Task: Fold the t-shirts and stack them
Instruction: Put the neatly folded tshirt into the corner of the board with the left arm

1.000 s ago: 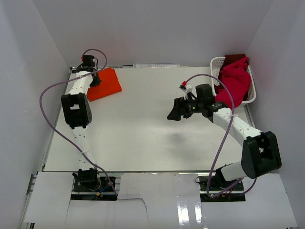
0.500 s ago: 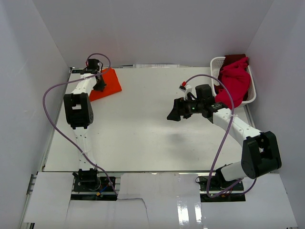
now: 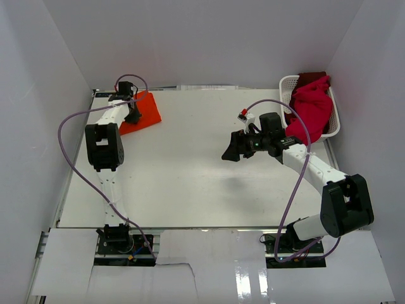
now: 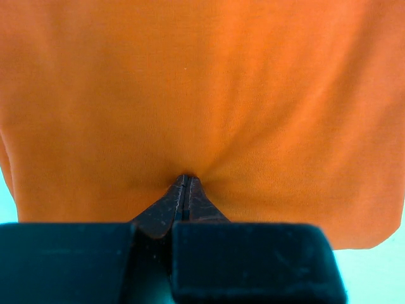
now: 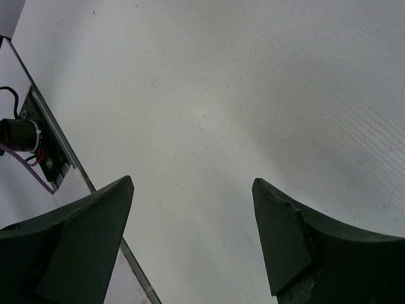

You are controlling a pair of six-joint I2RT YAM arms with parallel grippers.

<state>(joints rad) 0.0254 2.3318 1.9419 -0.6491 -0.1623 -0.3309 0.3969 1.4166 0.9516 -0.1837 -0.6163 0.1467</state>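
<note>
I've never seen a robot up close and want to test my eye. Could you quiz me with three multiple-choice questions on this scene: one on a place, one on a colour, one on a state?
1. Where on the table does the orange t-shirt lie?
A the middle
B the far left corner
C the near right corner

2. What colour is the t-shirt hanging over the rim of the white basket?
A blue
B orange
C crimson

3. How do the right fingers stand?
A open, over bare table
B shut on cloth
C shut on nothing

Answers:
1 B: it sits by the far left edge, with the left fingers pinched shut on it.
2 C: the crimson t-shirt spills out over the rim.
3 A: the right wrist view shows a wide gap with only tabletop between them.
</note>
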